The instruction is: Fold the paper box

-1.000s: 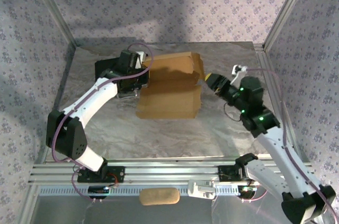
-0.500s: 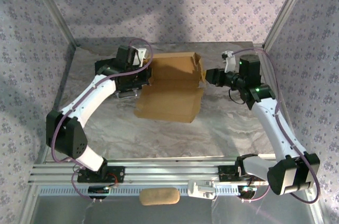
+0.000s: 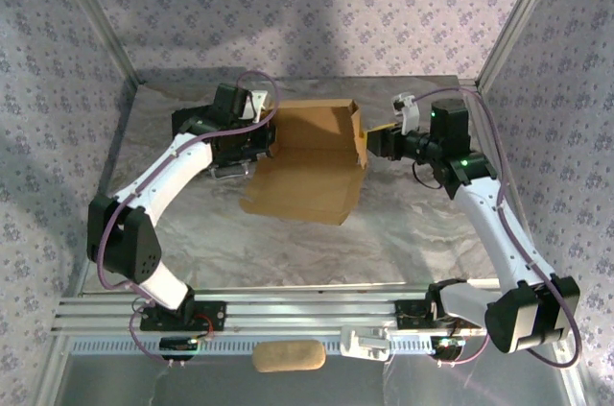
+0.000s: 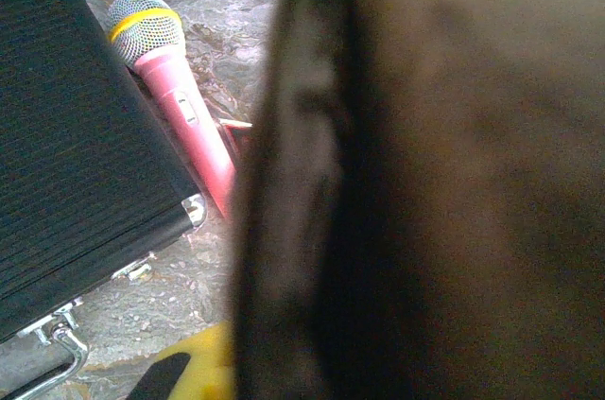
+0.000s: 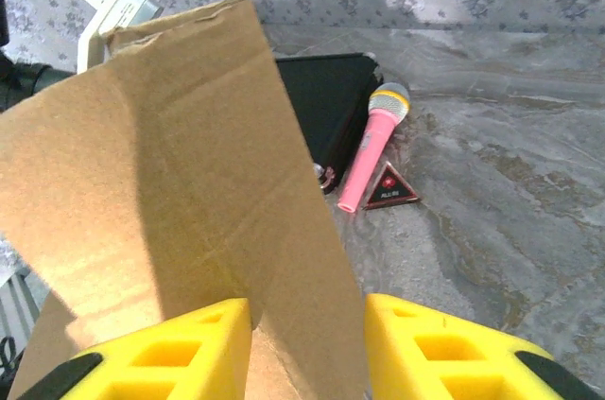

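I note the black case (image 4: 76,135) and pink microphone (image 4: 180,97) crowding the paper box's (image 3: 307,166) left side; the near table (image 3: 317,252) lies open.

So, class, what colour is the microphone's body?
Pink; the microphone shows best in the left wrist view.

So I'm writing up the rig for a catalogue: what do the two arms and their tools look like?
Both the left arm and right arm have white tubular links between bulky black joint housings, with thin purple cables looping alongside. Small green lights glow on the right arm's wrist. The right tool has blocky yellow fingers with recessed pockets.
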You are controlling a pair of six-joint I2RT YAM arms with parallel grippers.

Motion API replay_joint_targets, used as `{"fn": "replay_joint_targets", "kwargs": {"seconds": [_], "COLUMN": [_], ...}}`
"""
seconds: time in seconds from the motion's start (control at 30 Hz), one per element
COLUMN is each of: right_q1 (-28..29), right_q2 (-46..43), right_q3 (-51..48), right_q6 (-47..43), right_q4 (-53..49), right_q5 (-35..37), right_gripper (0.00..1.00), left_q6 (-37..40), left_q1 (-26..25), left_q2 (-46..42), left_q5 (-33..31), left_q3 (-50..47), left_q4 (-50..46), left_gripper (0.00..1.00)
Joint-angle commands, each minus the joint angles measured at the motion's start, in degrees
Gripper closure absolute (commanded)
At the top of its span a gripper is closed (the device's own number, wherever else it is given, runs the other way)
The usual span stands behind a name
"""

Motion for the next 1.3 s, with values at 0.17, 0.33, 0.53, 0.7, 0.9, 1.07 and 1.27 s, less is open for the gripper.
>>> {"fn": "replay_joint_targets", "kwargs": {"seconds": [0.17, 0.33, 0.53, 0.7, 0.9, 1.07, 1.27], "right_q1": [5.27, 8.23, 10.27, 13.99, 17.23, 17.83, 16.93], "right_q2": [2.72, 4.05, 4.13, 6.05, 9.52, 10.1, 9.46], "right_q3": [4.77, 5.2, 7.55, 9.09, 9.98, 6.63, -3.1], "right_q6": [-3.26, -5.07, -6.87, -9.43, -10.99, -9.94, -6.88], "right_q4": [-2.01, -4.26, -5.23, -6.19, -5.08, -2.84, 1.9], "right_q5": [2.18, 7.99, 14.79, 23.71, 35.17, 39.17, 37.58], "right_gripper": [0.61, 0.6, 0.59, 0.55, 0.54, 0.54, 0.55], "left_q6": [0.44, 0.61, 1.03, 1.53, 2.45, 2.81, 2.27], "left_q1": [-0.59, -0.76, -0.86, -1.52, -3.3, -5.81, -9.94], "left_q2": [0.35, -0.09, -0.71, -0.59, -0.19, 1.16, 4.06], "left_q5": [1.69, 1.38, 1.33, 0.73, -0.88, -3.02, -7.85], "left_q3": [2.4, 2.32, 2.36, 2.73, 3.11, 2.59, 0.07], "left_q4": [0.33, 0.11, -0.23, -0.93, -2.02, -2.93, -2.69], "left_gripper": [1.0, 1.0, 1.0, 1.0, 1.0, 1.0, 1.0]}}
